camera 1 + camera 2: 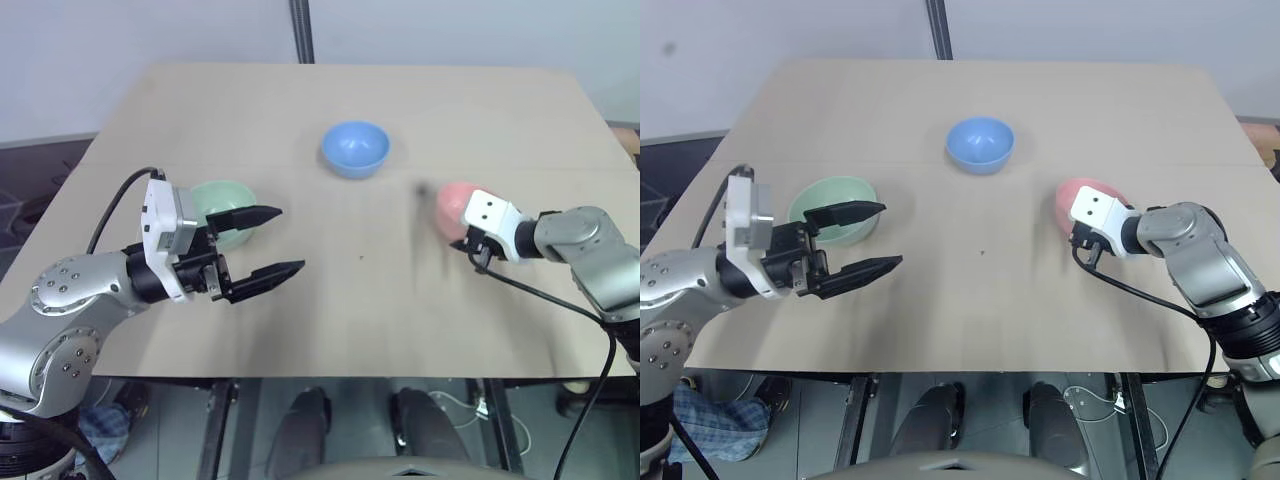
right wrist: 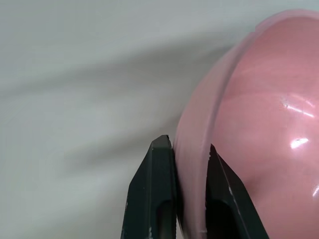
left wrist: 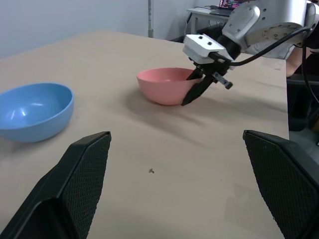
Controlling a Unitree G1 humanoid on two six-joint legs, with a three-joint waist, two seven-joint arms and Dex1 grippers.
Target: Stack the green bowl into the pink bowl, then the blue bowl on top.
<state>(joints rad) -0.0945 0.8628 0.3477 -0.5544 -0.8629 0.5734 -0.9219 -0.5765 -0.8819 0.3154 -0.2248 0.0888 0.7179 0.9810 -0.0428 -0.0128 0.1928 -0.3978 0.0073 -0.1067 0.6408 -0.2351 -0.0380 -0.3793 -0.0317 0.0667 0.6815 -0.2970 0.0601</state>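
My right gripper (image 2: 188, 147) is clenched on the rim of the pink bowl (image 3: 164, 84), one finger outside and one inside the wall. The bowl sits at the right side of the table (image 1: 990, 320); I think it still touches the surface, but this is not clear. My left gripper (image 1: 862, 238) is spread wide over the near edge of the green bowl (image 1: 828, 214), holding nothing. The blue bowl (image 1: 979, 143) stands apart, farther back in the middle.
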